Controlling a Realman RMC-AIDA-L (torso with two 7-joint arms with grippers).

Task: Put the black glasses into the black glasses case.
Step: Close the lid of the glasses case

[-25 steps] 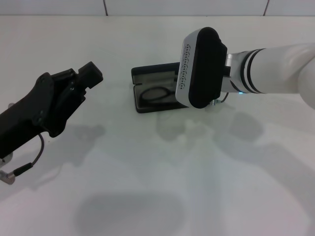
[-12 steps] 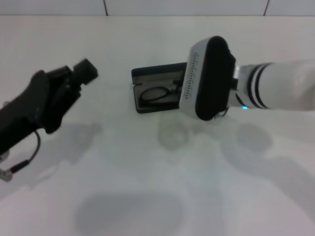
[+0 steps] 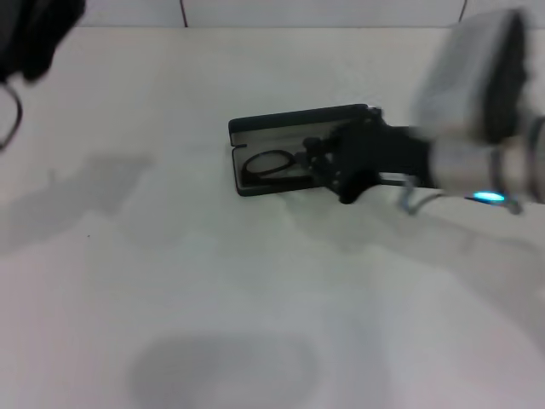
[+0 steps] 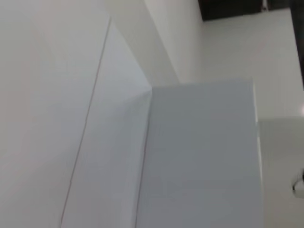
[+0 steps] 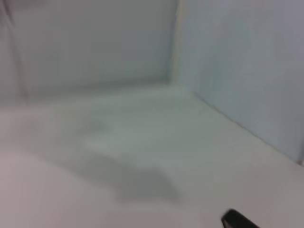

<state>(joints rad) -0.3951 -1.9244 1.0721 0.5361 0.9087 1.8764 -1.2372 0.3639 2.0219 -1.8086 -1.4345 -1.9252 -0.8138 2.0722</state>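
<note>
Glasses in the open case, right pincer crowding them

I see the glasses (image 3: 271, 164) lying in the case (image 3: 294, 128) on the counter (image 3: 255, 298). My right pincer (image 3: 328, 166) sits at the case's right end; I cannot tell its opening. Any sideways pull could snag a temple, dragging the glasses out. The left pincer (image 3: 34, 34) is rising at the far left.

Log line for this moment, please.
thin black-framed glasses inside open black clamshell case | right gripper at case | left gripper raised far-left

Bare test bench, plain white table (image 3: 255, 324), white wall panels (image 4: 71, 118) behind
</note>
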